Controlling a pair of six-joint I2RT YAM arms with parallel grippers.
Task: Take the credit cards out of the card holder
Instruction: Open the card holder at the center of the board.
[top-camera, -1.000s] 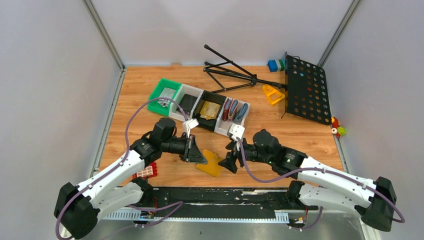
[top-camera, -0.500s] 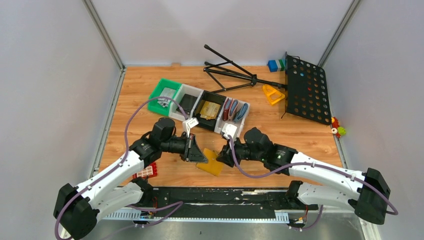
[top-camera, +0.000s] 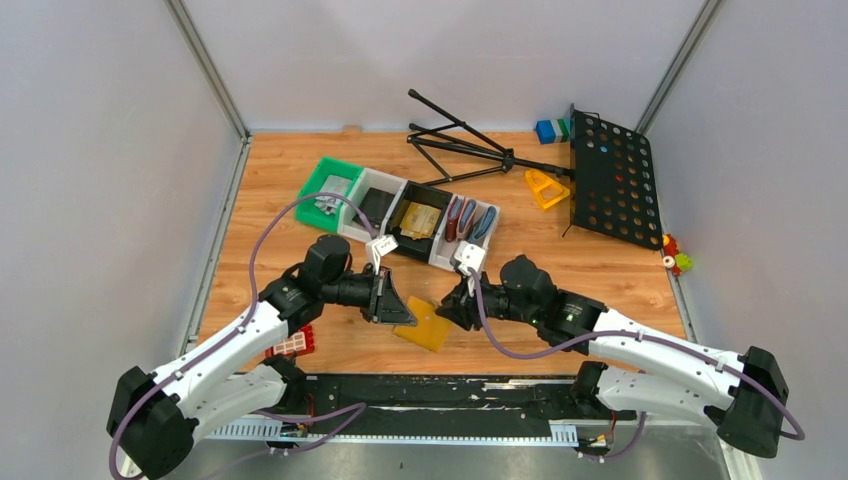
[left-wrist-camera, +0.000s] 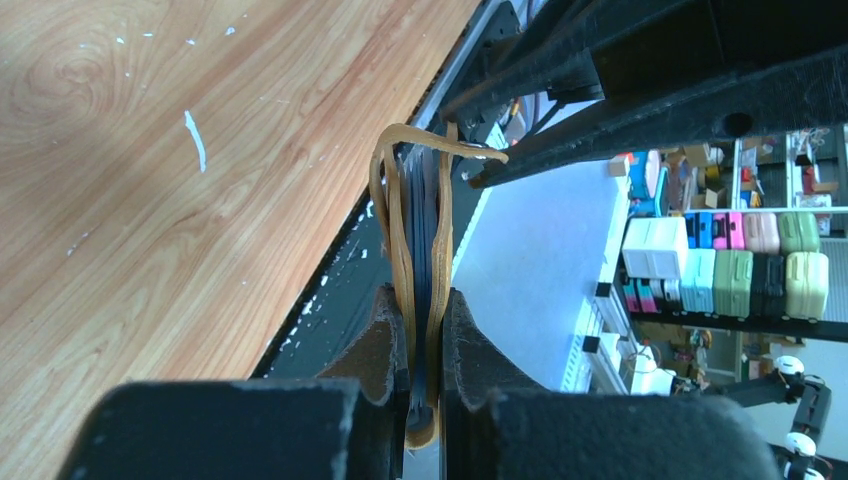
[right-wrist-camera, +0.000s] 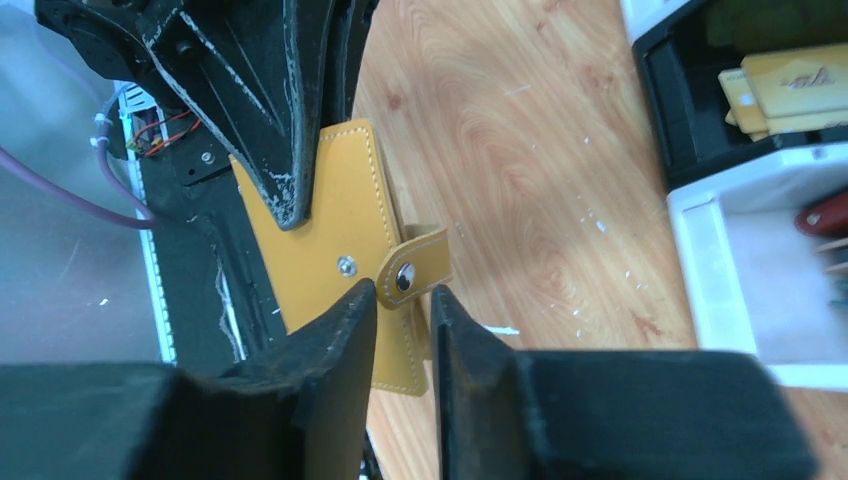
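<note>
Gripping folded card holder (right-wrist-camera: 330, 230) by its edge with left gripper (left-wrist-camera: 420, 300), fingers closed tight, at near edge of table (top-camera: 600, 270). Straddling holder's snap tab (right-wrist-camera: 412, 272) with right gripper (right-wrist-camera: 402, 300), jaws at a narrow slit; cannot tell whether pinching. Seen between the 2 grippers from above.

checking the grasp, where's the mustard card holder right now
Top view: the card holder is at front centre of the table, clamped in the left gripper, with the right gripper at its snap tab.
</note>
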